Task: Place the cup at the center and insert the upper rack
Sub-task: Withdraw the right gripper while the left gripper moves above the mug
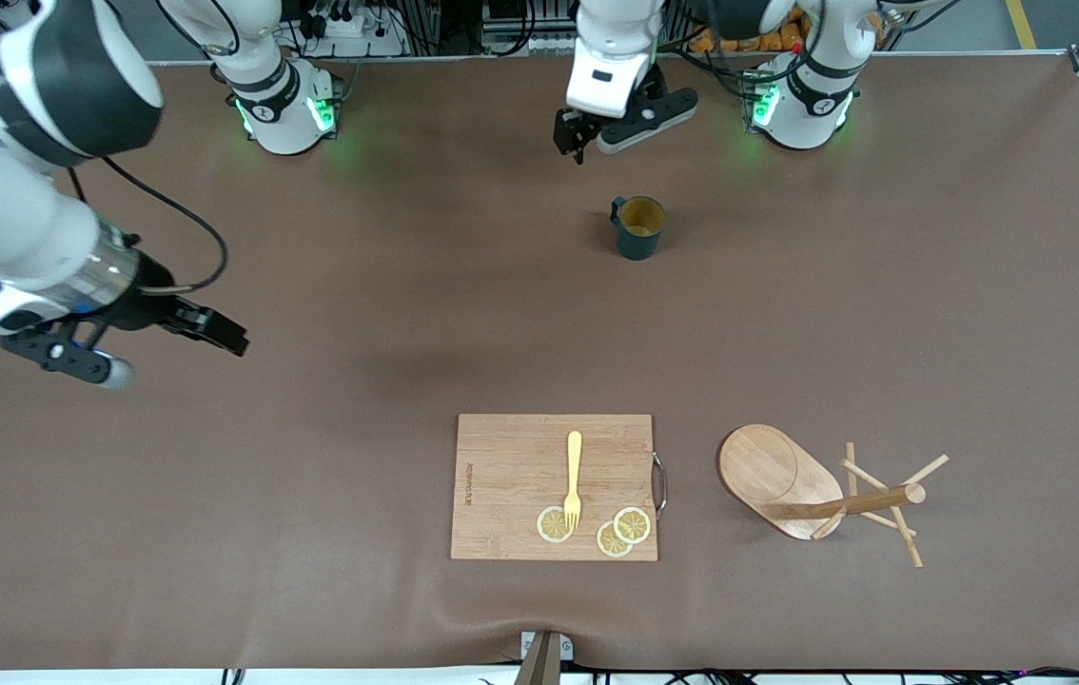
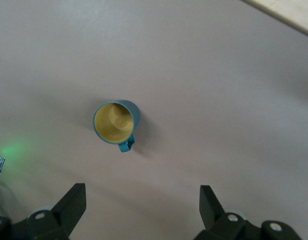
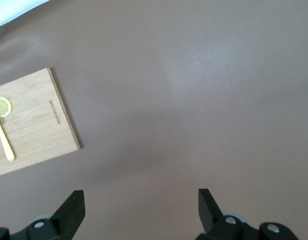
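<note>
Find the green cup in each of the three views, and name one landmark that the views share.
Front view: the cup stands upright on the brown table, under the left gripper.
Left wrist view: the cup shows from above, yellowish inside, handle toward the camera.
Right wrist view: not in it.
Shared landmark: the cutting board, in the front, left wrist and right wrist views.

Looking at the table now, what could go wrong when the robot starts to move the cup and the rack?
1. The cup stands upright with its small handle to one side; the open left gripper above it might hit the rim and tip it.
2. The rack lies on its side, thin pegs sticking out; a peg could catch or the pole could roll when grasped.
3. The open right gripper is moving near its own end of the table, so its way to the rack passes over the cutting board with the fork.
</note>
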Robot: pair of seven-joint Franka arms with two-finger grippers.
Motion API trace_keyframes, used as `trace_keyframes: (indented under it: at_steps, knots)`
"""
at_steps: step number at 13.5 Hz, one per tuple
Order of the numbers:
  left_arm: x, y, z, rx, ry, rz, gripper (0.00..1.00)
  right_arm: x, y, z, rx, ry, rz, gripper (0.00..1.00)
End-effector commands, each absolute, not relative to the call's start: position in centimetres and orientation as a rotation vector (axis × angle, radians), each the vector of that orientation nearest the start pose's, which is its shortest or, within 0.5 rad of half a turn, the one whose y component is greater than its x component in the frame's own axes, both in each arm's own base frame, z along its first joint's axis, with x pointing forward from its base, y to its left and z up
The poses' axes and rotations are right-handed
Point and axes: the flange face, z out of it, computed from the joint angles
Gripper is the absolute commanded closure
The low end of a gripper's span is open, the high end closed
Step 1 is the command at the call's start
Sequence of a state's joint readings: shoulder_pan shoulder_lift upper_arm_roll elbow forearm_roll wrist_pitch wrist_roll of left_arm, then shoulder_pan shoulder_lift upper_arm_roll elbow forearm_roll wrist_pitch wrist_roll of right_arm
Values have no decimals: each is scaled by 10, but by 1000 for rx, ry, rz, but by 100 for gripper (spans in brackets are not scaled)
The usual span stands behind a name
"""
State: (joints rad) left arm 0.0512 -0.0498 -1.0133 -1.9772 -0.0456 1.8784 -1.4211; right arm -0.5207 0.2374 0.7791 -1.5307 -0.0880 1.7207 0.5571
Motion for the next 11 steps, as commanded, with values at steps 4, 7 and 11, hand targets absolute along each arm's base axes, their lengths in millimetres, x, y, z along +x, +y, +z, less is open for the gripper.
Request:
trace_keyframes:
  at_steps: [4, 7, 11]
  knots:
    - [255, -497, 408, -2856, -832, -104, 0, 590, -4, 571, -3110, 179, 53, 0]
    - [233, -515, 372, -2804, -883, -199, 0, 586, -50, 570, -3109, 89, 58, 0]
    - [198, -517, 351, -2732, -961, -299, 0, 575, -74, 553, -3111, 97, 113, 0]
